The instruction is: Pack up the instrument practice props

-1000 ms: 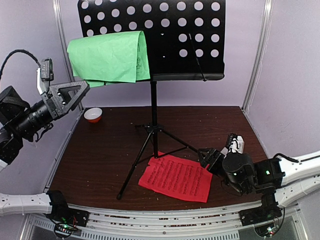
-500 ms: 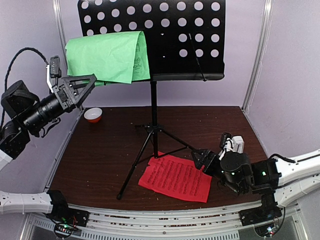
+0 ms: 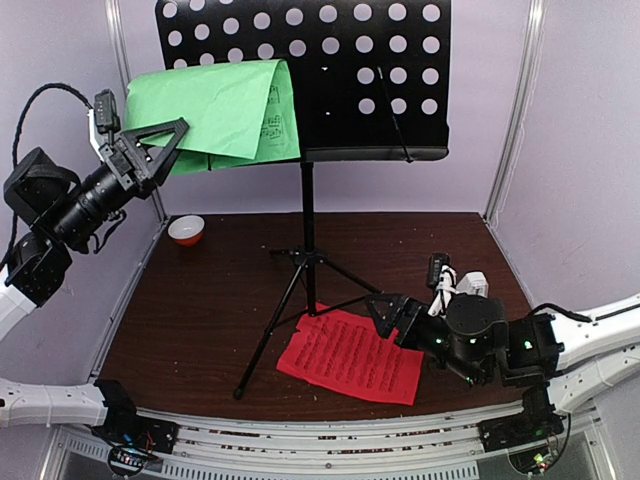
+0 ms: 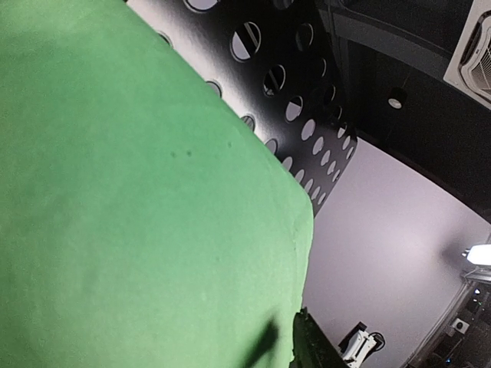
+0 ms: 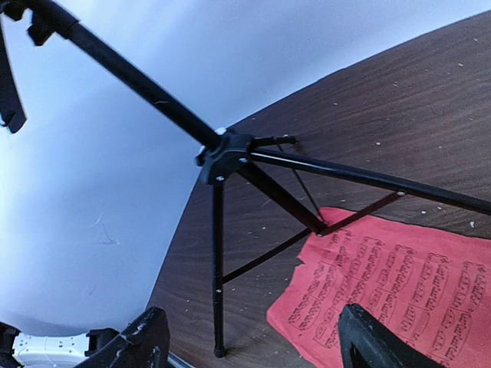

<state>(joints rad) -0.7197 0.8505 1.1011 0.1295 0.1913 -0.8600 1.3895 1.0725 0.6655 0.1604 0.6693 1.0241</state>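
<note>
Up high, the left tool (image 3: 172, 136) has its tip pressed right at the lower left edge of the green page (image 3: 215, 105), which hangs draped on the black music stand (image 3: 350, 80). Its own camera sees green paper with the holed panel, wall and ceiling behind, one finger out of sight, so I cannot tell whether it is open or pinching the sheet. Far beneath it, a small bowl (image 3: 186, 230) sits on the tabletop (image 3: 200, 300). Down low, the right tool (image 3: 388, 316) has its jaws spread wide with nothing between them. The red page (image 3: 350, 355) lies flat just ahead and beneath it, its top corner tucked under the tripod legs.
</note>
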